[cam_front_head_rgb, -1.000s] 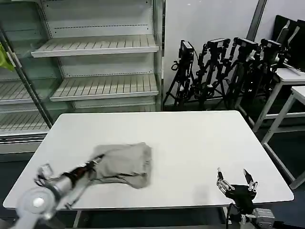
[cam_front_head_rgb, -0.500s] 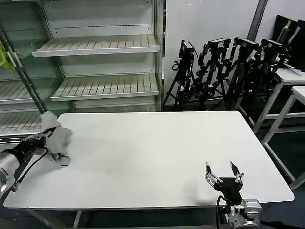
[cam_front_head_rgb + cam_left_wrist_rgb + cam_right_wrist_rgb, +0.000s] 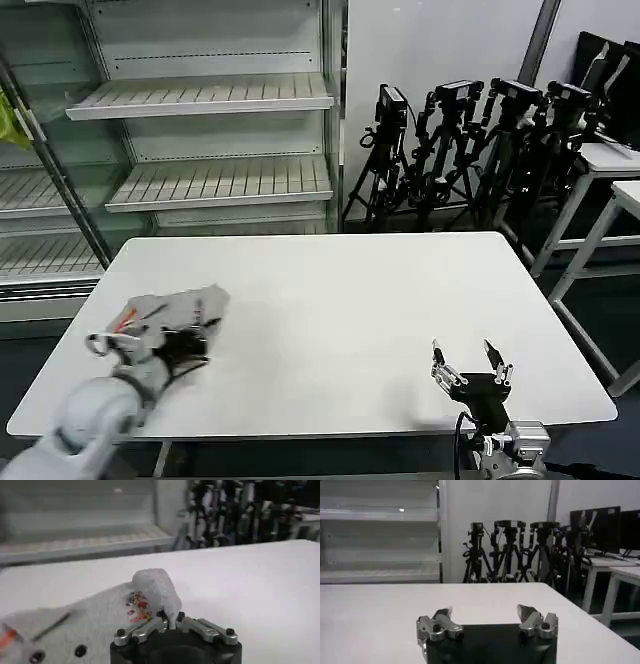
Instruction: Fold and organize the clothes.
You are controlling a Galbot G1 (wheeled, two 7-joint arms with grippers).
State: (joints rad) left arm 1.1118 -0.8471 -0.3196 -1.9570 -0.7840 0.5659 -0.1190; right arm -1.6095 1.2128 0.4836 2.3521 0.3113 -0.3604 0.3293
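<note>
Shirt held in a bunch at the table's near-left, about 8 o'clock from centre.
A raised fold of the light grey cloth, beside the multicoloured chest print, is pinched in the clenched left gripper, probably so the shirt can be dragged and laid flat on the white table. The right gripper is parked at 5 o'clock by the near edge, fingers spread and holding nothing, kept clear of the cloth.

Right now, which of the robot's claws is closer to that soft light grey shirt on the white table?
Left. The left gripper is shut on the light grey shirt; the right gripper hangs open at the table's opposite near edge.
</note>
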